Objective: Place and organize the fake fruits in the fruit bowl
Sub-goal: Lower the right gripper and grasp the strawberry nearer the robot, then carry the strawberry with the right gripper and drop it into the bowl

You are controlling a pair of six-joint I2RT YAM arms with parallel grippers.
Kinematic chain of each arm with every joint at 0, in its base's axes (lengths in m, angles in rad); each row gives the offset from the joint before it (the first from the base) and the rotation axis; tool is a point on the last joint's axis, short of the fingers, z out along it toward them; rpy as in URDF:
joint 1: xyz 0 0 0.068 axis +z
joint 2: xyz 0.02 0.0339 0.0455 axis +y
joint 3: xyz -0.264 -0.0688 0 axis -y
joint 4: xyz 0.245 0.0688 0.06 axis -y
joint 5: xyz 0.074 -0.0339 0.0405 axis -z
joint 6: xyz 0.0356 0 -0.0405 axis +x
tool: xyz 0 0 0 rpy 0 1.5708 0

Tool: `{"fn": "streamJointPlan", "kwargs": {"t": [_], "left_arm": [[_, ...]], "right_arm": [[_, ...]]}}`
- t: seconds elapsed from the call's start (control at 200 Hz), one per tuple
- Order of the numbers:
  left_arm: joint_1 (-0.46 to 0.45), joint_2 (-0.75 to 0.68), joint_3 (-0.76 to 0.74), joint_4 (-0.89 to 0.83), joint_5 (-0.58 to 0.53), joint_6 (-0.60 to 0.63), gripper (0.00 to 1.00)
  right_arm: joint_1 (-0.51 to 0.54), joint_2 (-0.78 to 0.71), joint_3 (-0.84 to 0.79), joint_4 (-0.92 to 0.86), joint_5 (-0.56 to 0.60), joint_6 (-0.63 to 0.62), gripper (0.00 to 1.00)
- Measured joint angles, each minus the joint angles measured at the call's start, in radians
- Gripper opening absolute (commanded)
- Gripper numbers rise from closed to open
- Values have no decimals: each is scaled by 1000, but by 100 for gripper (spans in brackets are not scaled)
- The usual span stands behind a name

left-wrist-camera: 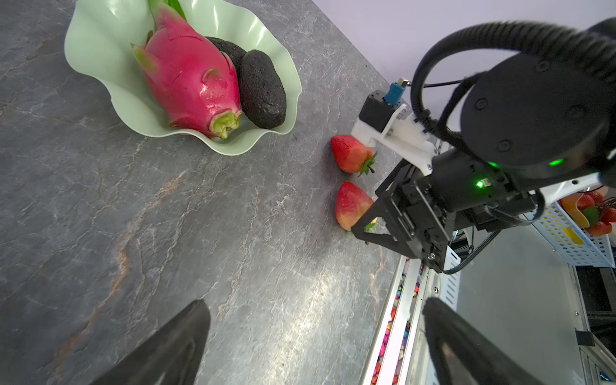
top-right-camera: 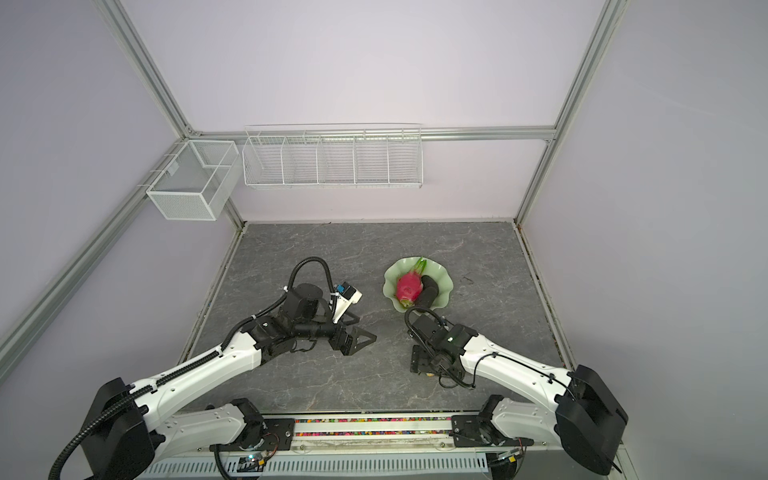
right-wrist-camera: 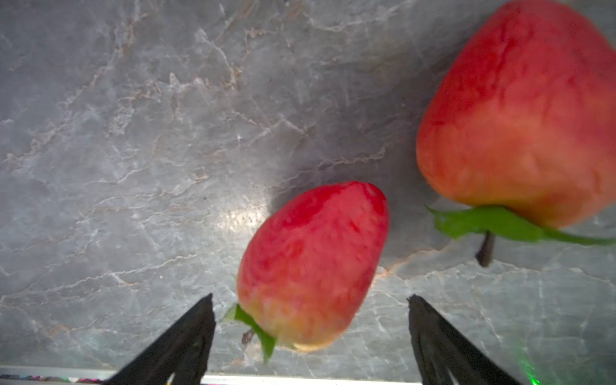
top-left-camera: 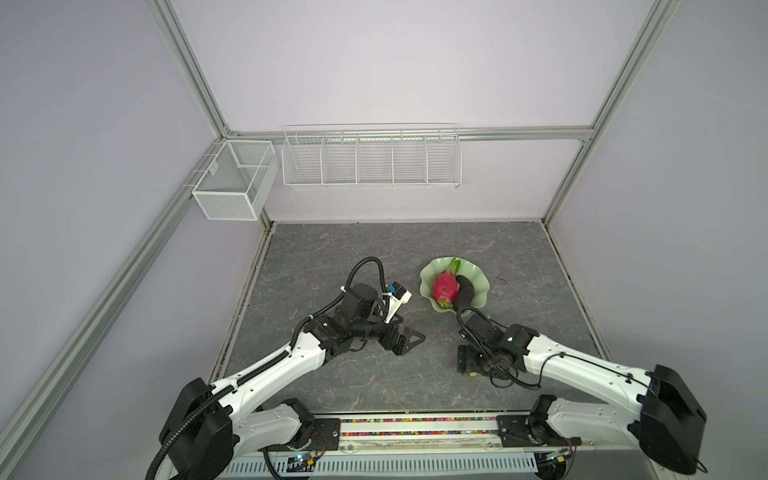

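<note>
Fruit bowl [left-wrist-camera: 100, 50] sat on the grey marbled worktop [top-left-camera: 332, 270], right of centre in both top views. Three fruits lay in it. The dragon fruit [left-wrist-camera: 190, 76] lay lengthwise across the middle, cut stem end toward the rim. First avocado [left-wrist-camera: 263, 90] lay pressed against its side. Second avocado [left-wrist-camera: 226, 50] was tucked behind the first and largely hidden.

Both strawberries were outside the bowl, on the worktop near its rim. First strawberry [left-wrist-camera: 350, 156] lay closer to the bowl, green cap pointing away from it. Second strawberry [right-wrist-camera: 310, 266] lay just beside the first, not touching it. In the top views the right arm hid both of them.

Right end effector [right-wrist-camera: 310, 296] was low over the second strawberry, fingers spread to either side of its cap end with a gap on each side; released, gripping nothing.

Left end effector [left-wrist-camera: 315, 301] hung above bare worktop left of the bowl, fingers wide apart and empty.

White wire baskets [top-left-camera: 370, 158] hung on the back wall, well away from the fruit.
</note>
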Motion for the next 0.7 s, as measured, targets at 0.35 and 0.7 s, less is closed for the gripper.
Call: {"fn": "streamJointPlan", "kwargs": {"t": [0.35, 0.7], "left_arm": [[0, 4, -8, 44, -10, -7, 99], [0, 22, 3, 59, -55, -11, 99]], "right_arm": [[0, 98, 0, 92, 13, 13, 61], [-93, 98, 144, 19, 19, -95, 53]]}}
